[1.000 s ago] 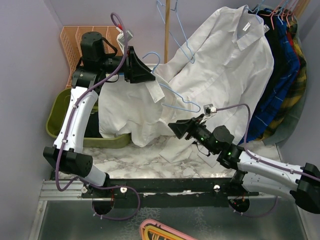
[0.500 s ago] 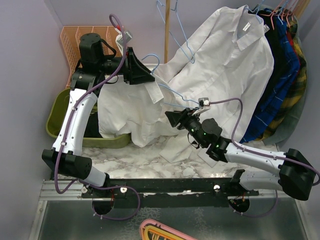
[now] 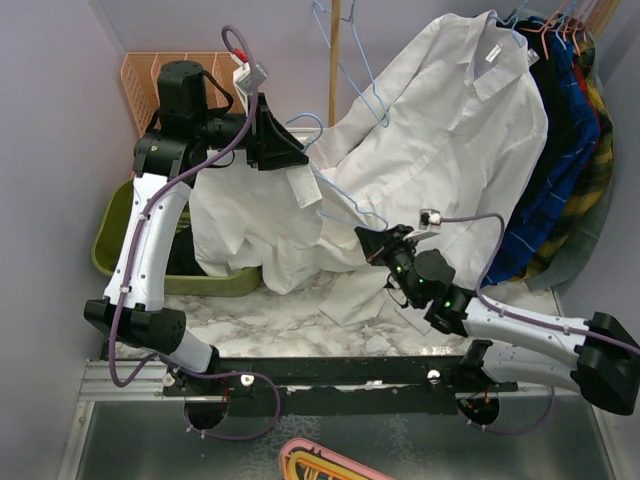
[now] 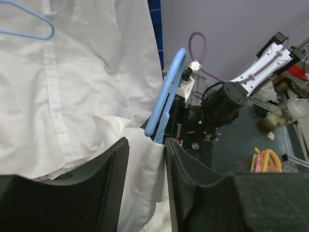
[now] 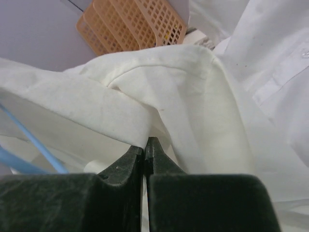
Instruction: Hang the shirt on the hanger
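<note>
Shirt (image 3: 250, 225) pinched by right gripper (image 3: 365, 240), shifted rightward; left gripper (image 4: 147, 142) clamps hanger (image 4: 171, 77).

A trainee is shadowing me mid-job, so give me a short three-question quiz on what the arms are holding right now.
1. True or false: the right gripper has its fingers shut on the white shirt.
2. What does the left gripper hold? A) the light-blue hanger B) an orange basket C) a plaid shirt
3. Fill in: the green bin sits on the robot's ___ side.
Key: 1 true; 2 A; 3 left.
</note>
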You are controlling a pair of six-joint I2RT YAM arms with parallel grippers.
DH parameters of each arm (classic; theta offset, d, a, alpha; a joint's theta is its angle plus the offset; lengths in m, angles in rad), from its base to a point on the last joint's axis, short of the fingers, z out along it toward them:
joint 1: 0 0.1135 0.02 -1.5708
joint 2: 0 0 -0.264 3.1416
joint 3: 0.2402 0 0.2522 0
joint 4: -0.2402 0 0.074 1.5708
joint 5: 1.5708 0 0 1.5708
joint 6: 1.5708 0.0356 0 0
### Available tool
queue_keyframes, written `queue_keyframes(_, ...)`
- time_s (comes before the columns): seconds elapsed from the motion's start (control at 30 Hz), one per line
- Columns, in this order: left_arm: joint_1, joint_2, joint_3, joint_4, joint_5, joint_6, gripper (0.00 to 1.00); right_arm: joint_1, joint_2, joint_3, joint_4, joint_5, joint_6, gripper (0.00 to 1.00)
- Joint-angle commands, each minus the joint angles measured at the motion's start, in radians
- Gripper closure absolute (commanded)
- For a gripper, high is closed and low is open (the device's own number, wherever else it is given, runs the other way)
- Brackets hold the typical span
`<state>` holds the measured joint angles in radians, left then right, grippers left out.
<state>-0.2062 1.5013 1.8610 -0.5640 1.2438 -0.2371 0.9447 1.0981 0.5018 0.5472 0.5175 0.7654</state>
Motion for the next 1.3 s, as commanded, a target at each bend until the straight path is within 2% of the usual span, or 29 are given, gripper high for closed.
queue_keyframes(0.0, -0.003, 0.021, 0.264, -0.453, -0.15, 0.481, 1.0, 0.003, -0.144, -0.052, -0.086, 0.187, -0.053, 0.99)
queue_keyframes(0.07, -0.004, 0.035, 0.331, -0.556, -0.225, 0.637, 1.0, 0.002, -0.196, -0.053, -0.114, 0.222, -0.115, 0.99)
queue_keyframes(0.13, -0.004, 0.034, 0.356, -0.608, -0.286, 0.728, 1.0, 0.001, -0.232, -0.054, -0.125, 0.245, -0.176, 0.99)
queue_keyframes(0.27, -0.008, -0.007, 0.312, -0.565, -0.418, 0.784, 1.0, -0.01, -0.271, -0.025, -0.149, 0.222, -0.275, 0.99)
queue_keyframes(0.43, -0.01, -0.035, 0.25, -0.441, -0.506, 0.696, 1.0, -0.009, -0.224, 0.129, -0.325, 0.127, -0.275, 0.99)
queue_keyframes(0.57, -0.012, -0.044, 0.197, -0.345, -0.533, 0.601, 1.0, -0.009, -0.126, 0.316, -0.545, -0.041, -0.15, 0.99)
queue_keyframes(0.67, -0.013, -0.052, 0.155, -0.263, -0.568, 0.528, 1.0, -0.009, -0.053, 0.446, -0.651, -0.185, -0.1, 0.99)
queue_keyframes(0.73, -0.014, -0.051, 0.15, -0.234, -0.581, 0.502, 1.0, -0.009, -0.007, 0.512, -0.719, -0.215, -0.081, 0.99)
queue_keyframes(0.83, -0.013, -0.05, 0.176, -0.225, -0.591, 0.493, 1.0, -0.009, 0.02, 0.554, -0.8, -0.169, -0.086, 0.99)
queue_keyframes(0.93, -0.013, -0.053, 0.182, -0.232, -0.583, 0.505, 1.0, -0.009, 0.003, 0.573, -0.8, -0.169, -0.099, 0.99)
queue_keyframes(1.07, -0.012, -0.078, 0.09, -0.195, -0.475, 0.446, 1.0, -0.009, 0.039, 0.647, -0.722, -0.311, -0.112, 0.99)
queue_keyframes(1.1, -0.013, -0.084, 0.063, -0.173, -0.426, 0.416, 1.0, -0.009, 0.06, 0.672, -0.71, -0.366, -0.119, 0.96)
queue_keyframes(1.13, -0.012, -0.087, 0.042, -0.148, -0.372, 0.385, 1.0, -0.009, 0.075, 0.694, -0.695, -0.424, -0.134, 0.84)
queue_keyframes(1.23, -0.013, -0.09, 0.033, -0.108, -0.191, 0.345, 1.0, -0.01, 0.039, 0.704, -0.645, -0.504, -0.241, 0.04)
queue_keyframes(1.27, -0.013, -0.09, 0.041, -0.112, -0.16, 0.353, 1.0, -0.009, -0.011, 0.679, -0.614, -0.491, -0.298, 0.0)
